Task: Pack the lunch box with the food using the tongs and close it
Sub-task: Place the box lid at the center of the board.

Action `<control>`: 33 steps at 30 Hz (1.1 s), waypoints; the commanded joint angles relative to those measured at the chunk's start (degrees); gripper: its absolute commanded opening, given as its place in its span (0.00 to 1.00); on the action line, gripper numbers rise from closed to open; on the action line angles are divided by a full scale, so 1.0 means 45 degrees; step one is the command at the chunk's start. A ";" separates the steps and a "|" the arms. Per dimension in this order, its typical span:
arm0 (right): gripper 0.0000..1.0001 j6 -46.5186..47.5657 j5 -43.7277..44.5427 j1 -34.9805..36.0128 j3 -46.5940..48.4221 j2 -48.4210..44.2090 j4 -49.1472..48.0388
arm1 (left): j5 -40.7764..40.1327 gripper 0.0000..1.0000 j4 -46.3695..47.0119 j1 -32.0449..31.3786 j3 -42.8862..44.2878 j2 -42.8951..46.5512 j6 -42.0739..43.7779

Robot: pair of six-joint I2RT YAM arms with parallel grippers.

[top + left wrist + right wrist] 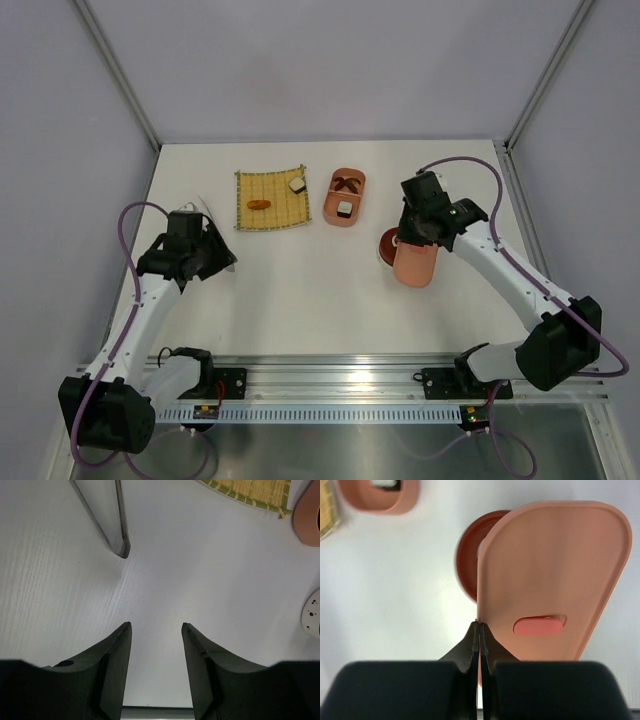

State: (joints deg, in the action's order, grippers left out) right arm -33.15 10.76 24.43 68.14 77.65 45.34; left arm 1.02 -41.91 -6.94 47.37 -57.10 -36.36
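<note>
The salmon lunch box stands open at mid-table, with a dark brown piece and a sushi-like block of the food inside. On the yellow mat lie an orange lump and a white-and-dark block. The pale tongs lie on the table ahead of my left gripper, which is open with nothing between its fingers. My right gripper is shut on the left edge of the lunch box lid. The lid hangs partly over a dark red round dish.
Grey walls enclose the white table on three sides. The mat's corner and the lunch box's side show at the top right of the left wrist view. A pale spotted object sits at that view's right edge.
</note>
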 commanded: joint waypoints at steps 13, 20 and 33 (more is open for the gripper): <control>0.00 -0.0857 -0.0223 0.4806 0.2903 0.3777 -0.0972 | -0.0617 0.49 -0.0101 0.0058 0.0957 0.0072 0.0307; 0.00 -0.0721 -0.1393 0.4865 0.3939 0.6747 -0.1482 | -0.0792 0.49 -0.0432 0.0058 0.0878 0.0423 0.0326; 0.44 -0.0310 -0.0558 0.4690 0.3473 0.6516 -0.1678 | 0.0321 0.49 -0.0023 -0.0001 0.0410 -0.0123 0.0423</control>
State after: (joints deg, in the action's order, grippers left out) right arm -35.31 4.38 46.19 84.36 112.01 38.39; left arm 0.43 -43.86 -6.94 49.93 -57.17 -34.89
